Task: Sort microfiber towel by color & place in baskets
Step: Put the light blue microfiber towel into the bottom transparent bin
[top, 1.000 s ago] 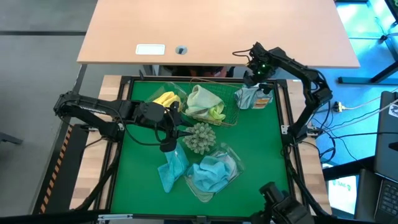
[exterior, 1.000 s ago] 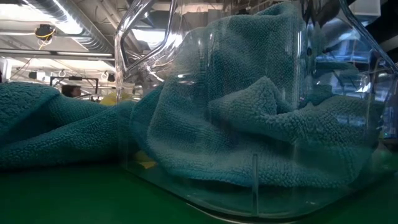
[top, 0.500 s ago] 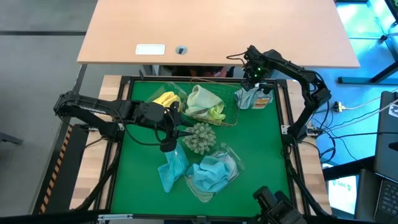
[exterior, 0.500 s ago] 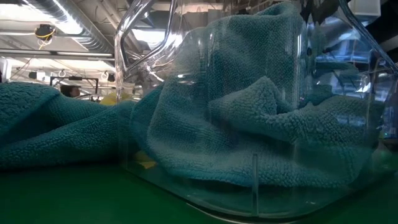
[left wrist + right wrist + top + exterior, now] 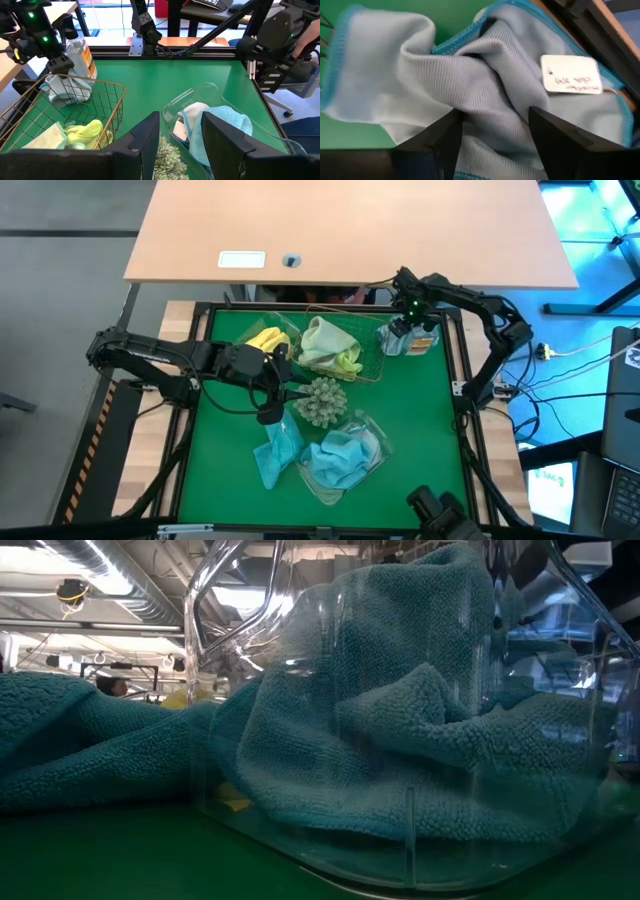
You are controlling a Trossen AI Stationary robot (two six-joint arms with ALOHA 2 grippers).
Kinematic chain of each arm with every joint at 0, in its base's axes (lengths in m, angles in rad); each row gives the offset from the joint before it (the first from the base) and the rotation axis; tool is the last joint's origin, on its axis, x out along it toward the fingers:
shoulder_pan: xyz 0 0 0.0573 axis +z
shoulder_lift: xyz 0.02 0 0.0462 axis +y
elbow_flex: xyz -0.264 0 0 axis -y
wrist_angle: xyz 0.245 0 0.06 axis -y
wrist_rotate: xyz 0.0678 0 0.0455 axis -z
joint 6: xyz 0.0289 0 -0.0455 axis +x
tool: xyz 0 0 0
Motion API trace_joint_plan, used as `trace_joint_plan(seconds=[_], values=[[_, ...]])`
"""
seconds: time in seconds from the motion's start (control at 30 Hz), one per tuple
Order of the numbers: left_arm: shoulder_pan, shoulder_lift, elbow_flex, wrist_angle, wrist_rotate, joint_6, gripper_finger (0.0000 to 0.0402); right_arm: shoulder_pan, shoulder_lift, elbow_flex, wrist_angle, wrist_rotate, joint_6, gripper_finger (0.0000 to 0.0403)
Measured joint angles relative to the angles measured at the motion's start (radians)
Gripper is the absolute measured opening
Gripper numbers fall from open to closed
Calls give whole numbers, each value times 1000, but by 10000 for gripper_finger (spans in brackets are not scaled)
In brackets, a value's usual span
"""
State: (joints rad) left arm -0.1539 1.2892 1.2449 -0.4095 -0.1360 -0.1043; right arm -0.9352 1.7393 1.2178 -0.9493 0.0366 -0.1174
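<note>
At the table's far right corner a grey-blue towel (image 5: pixel 400 340) (image 5: pixel 485 75) with a white tag lies crumpled beside the orange-label bottle (image 5: pixel 425 340). My right gripper (image 5: pixel 398 330) (image 5: pixel 495 145) is just above it, open, its fingers straddling a ridge of the cloth. The wire basket (image 5: pixel 368 365) holds a pale sage towel (image 5: pixel 325 338) and a lime green one (image 5: pixel 348 362). A yellow towel (image 5: pixel 265 338) lies left of the basket. A clear tub (image 5: pixel 375 460) holds a light blue towel (image 5: pixel 340 455); another blue towel (image 5: pixel 275 450) lies beside it. My left gripper (image 5: pixel 285 392) (image 5: pixel 182 145) hovers open by the spiky ball (image 5: pixel 320 400). My right gripper comes at the grey-blue towel's crumpled middle (image 5: pixel 490 100) from above, pointing down, with one open finger (image 5: pixel 432 145) on each side of a raised fold. The towel lies on the mat. Whether the fingers touch the cloth I cannot tell.
The spiky grey-green ball sits mid-table between the wire basket and the clear tub. The bottle stands right next to the grey-blue towel, close to the black frame rail (image 5: pixel 460 350). Bare green mat (image 5: pixel 420 410) shows on the right half. A wooden desk (image 5: pixel 350 230) lies beyond the far edge.
My right gripper has come down from above the far right corner toward the grey-blue towel, ending just over it. The left arm and the towels have stayed where they were.
</note>
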Motion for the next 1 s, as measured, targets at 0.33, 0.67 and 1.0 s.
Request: trace_joint_plan(seconds=[0.33, 0.67, 1.0], values=[[0, 0, 0, 0, 0, 0, 140, -1, -1, -21, 85, -98, -1, 118], [-2, 0, 0, 0, 0, 0, 140, -1, 0, 18, 54, -99, -19, 21], [-5, 0, 0, 0, 0, -1, 140, -1, 0, 304, -104, -46, -22, 6]])
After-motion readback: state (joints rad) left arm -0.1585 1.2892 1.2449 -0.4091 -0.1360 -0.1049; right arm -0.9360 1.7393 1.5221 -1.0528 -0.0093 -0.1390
